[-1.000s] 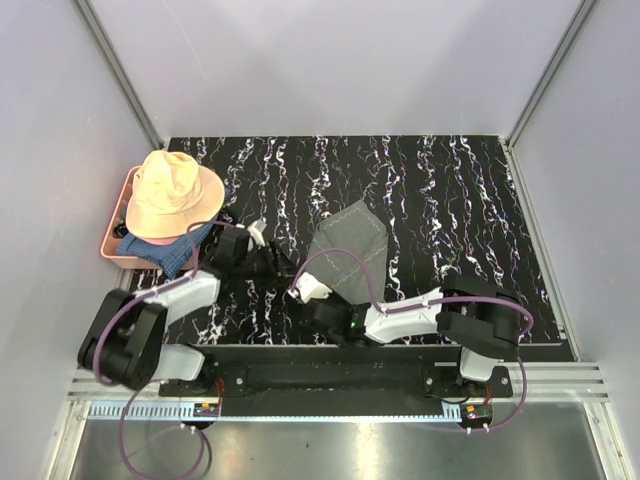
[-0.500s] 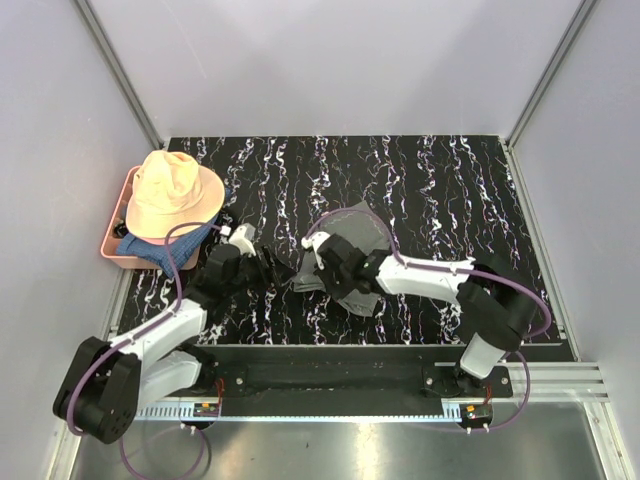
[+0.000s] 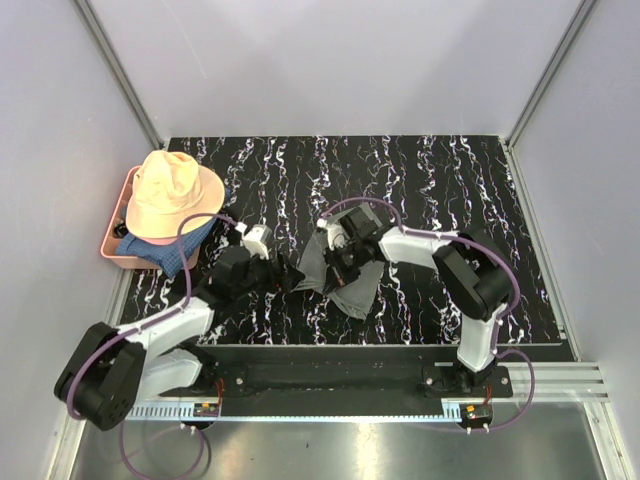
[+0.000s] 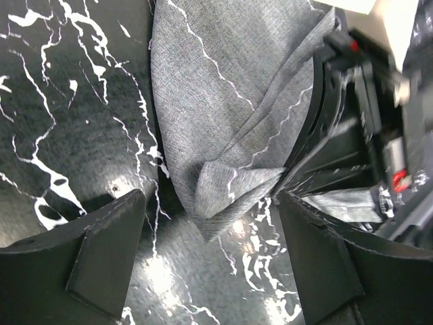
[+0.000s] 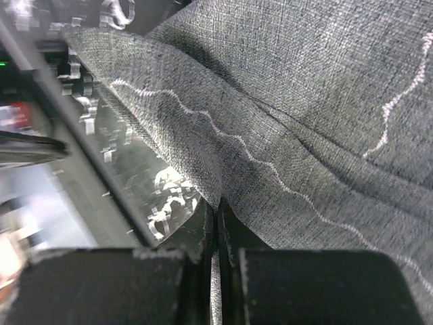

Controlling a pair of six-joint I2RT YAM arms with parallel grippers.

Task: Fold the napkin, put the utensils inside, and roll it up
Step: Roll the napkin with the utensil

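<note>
The left arm (image 3: 165,325) and right arm (image 3: 415,243) are black-and-white jointed links trailing looped purple cables (image 3: 362,203).

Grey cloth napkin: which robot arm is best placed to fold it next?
Probably the right arm. The right claw is shut on a fold of the soft grey cloth napkin. The left claw is open, with the napkin's corner loose between its fingers, gripping nothing.

No legible text, label or number anywhere.
</note>
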